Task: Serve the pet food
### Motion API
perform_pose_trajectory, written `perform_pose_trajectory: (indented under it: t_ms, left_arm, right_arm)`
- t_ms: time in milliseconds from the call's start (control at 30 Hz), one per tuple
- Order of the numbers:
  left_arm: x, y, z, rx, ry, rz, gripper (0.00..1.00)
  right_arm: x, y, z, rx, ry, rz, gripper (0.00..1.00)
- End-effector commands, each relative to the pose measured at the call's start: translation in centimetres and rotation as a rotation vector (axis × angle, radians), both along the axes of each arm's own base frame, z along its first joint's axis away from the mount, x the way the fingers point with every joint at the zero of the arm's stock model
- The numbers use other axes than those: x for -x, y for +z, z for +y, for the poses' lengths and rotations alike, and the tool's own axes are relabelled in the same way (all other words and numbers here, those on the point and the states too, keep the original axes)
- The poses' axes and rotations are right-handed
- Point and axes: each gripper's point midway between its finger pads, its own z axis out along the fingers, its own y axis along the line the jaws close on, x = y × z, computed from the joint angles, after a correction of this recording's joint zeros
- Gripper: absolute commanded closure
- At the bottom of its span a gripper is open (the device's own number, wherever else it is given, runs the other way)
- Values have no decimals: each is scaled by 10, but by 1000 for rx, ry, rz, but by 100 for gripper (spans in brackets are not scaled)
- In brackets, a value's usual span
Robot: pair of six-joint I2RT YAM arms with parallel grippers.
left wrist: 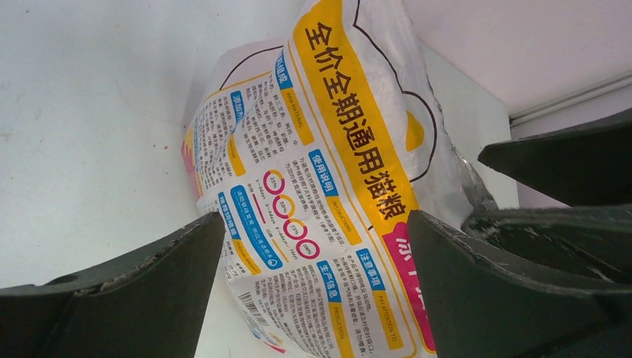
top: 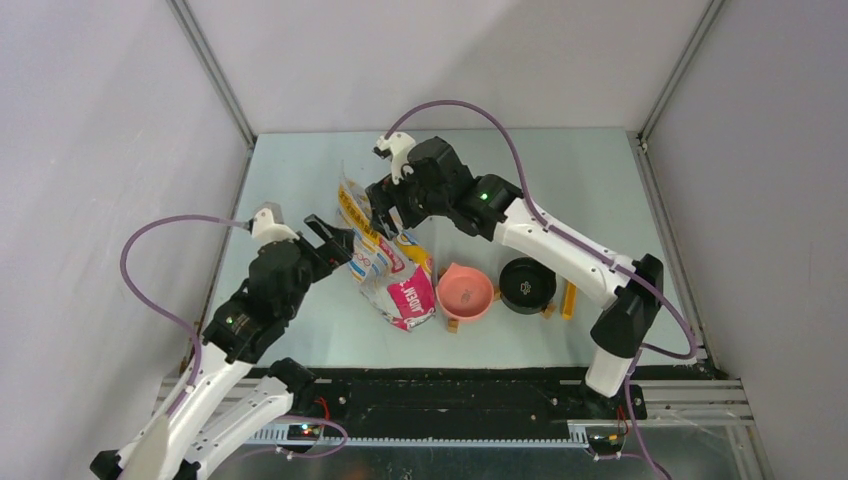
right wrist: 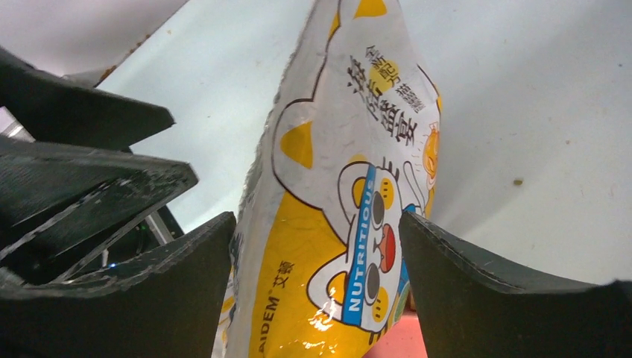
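1. Work surface: the pale table (top: 560, 190) carries a glossy white, yellow and pink bag (top: 395, 280), a pink bowl (top: 467, 290) and a black bowl (top: 527, 284).
2. Bag: it stands up from the table near the centre, pink base towards the arm bases. The printed cartoon cat faces the right wrist camera, and the text panel faces the left wrist camera.
3. Bowls: the pink bowl sits just right of the bag's base. The black bowl sits just right of the pink bowl, the two rims close together.
4. Pet food: no pellets can be made out in any view, because the bag's opaque wall hides its contents. One small brown speck (right wrist: 516, 181) lies on the table beside the bag; whether it is a pellet cannot be told.
5. Right gripper (right wrist: 317, 220): it reaches the bag's upper part from the far side. The jaws stand wide, with the bag between them and its edges at the inner face of each finger. Firm pressure on the bag cannot be confirmed.
6. Left gripper (left wrist: 313, 218): the jaws are fully spread and hold nothing. It sits just beside the bag's left side, pointing at the text panel.
7. Each wrist view shows the other arm's dark fingers at its edge.
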Motion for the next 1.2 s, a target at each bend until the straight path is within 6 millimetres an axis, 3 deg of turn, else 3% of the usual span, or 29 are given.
perform_pose_trajectory:
  t_ms: [0,800,1167]
  left_arm:
    - [-4,4,-2,-9,-14,-21,1]
    - [-8,-1,-5,-13,-16,4,1]
    - [-8,-3,-7,-8,-17,8,1]
  right_arm:
    - [-13,17,-2,-8,-62,-46,17]
    - [-9,46,0,-84,-43,-71,18]
    - [-20,21,-6,-13,-75,-40,21]
